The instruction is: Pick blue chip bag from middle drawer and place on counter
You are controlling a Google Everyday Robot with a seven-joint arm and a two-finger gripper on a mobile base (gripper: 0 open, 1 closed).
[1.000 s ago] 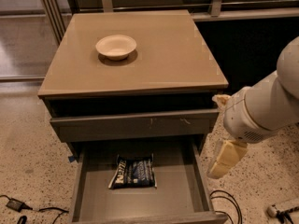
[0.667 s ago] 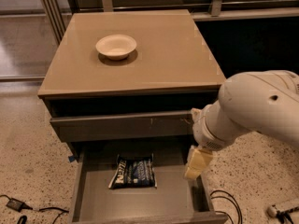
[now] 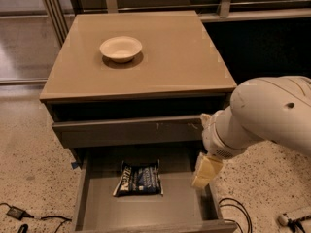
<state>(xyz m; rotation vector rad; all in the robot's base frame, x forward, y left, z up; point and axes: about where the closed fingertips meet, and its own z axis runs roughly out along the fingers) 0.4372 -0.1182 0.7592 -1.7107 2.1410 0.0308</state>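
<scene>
the end effector (image 3: 206, 171) has swung left to the right wall of the middle drawer (image 3: 180, 203); it is spread wide. the crinkly navy blue chip bag (image 3: 139, 178) lies flat on the smooth grey floor, apart from it. reaching low could clip the thin wall or slip off the bag.

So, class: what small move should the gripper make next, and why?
Probably shift the gripper left and down toward the blue chip bag: it hangs over the right side of the open middle drawer, while the bag lies flat on the drawer floor, untouched.
</scene>
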